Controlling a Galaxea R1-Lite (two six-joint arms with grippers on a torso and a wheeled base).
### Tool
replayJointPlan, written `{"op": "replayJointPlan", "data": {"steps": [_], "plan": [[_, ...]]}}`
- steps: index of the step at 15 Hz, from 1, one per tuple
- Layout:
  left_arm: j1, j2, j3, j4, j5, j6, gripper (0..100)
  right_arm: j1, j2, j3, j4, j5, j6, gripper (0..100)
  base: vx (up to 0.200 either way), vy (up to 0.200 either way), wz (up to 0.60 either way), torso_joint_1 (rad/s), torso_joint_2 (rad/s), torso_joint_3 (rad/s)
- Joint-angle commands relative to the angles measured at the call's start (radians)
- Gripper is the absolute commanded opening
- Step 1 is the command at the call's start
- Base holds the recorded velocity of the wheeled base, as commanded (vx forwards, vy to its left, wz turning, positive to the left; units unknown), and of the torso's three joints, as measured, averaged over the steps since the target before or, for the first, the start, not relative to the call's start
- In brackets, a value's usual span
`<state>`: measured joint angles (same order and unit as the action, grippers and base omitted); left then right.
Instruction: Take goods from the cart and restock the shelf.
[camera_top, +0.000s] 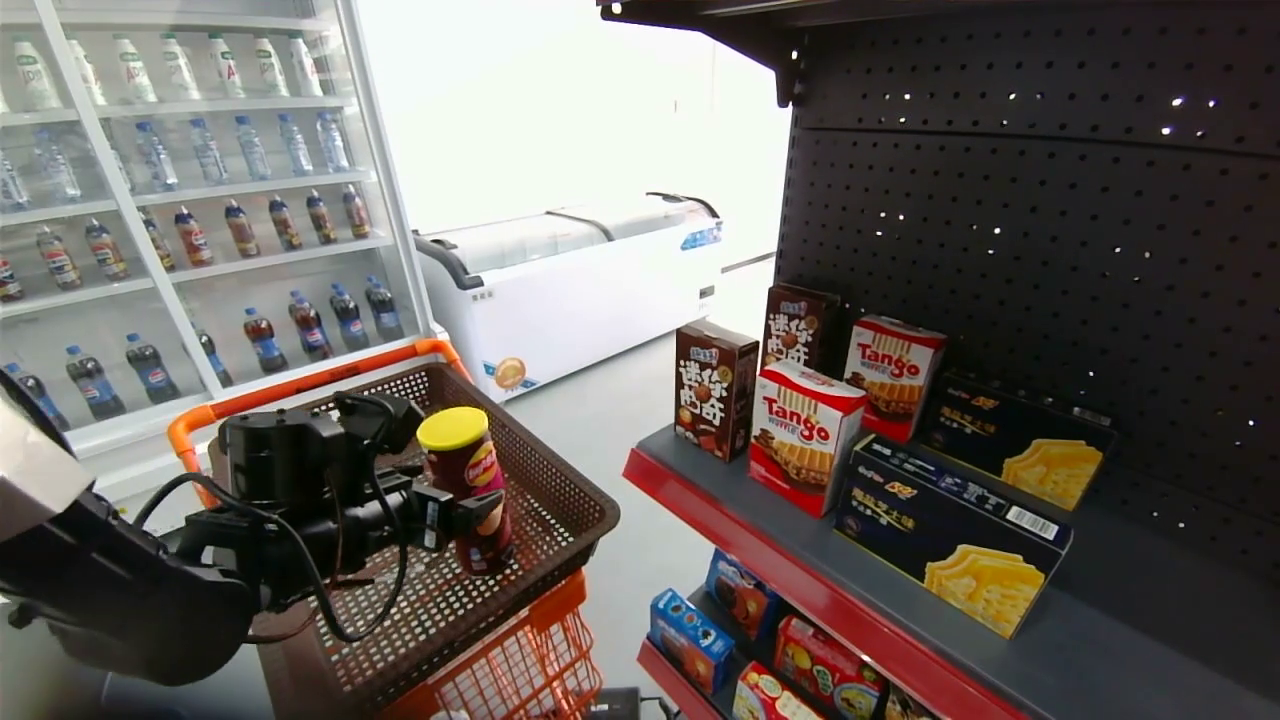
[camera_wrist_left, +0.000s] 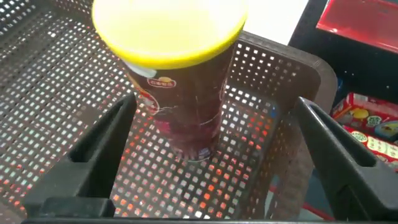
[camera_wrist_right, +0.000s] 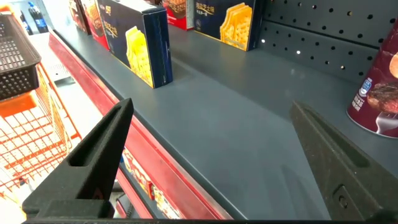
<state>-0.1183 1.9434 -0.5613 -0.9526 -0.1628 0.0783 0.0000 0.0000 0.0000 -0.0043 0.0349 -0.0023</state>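
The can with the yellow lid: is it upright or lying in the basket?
Upright: the can stands on its base on the basket floor, yellow lid on top.

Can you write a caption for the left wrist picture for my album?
The open left gripper straddles a yellow-lidded chip can standing in the brown cart basket.

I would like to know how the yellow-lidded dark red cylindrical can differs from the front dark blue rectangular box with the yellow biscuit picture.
The yellow-lidded dark red can is round and tall; the dark blue box is flat-sided, resting on a long edge. The can stands in the brown perforated basket, the box on the grey shelf. The can is between the left gripper's open fingers; no gripper holds the box. Both are packaged goods.
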Motion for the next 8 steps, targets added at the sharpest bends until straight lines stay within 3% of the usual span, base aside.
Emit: {"op": "replayJointPlan", "data": {"steps": [1, 5, 8], "plan": [[-0.011, 0.095, -0.003, -0.06, 0.0, 0.0, 100, 0.0, 0.0, 0.0, 0.0, 0.002, -0.001, 100, 0.0, 0.0, 0.0, 0.0, 0.0, 0.0], [-0.011, 0.209, -0.025, -0.204, 0.011, 0.0, 100, 0.0, 0.0, 0.0, 0.0, 0.0, -0.001, 100, 0.0, 0.0, 0.0, 0.0, 0.0, 0.0], [-0.011, 0.255, -0.062, -0.239, 0.034, 0.001, 100, 0.0, 0.0, 0.0, 0.0, 0.0, 0.001, 100, 0.0, 0.0, 0.0, 0.0, 0.0, 0.0]]}}
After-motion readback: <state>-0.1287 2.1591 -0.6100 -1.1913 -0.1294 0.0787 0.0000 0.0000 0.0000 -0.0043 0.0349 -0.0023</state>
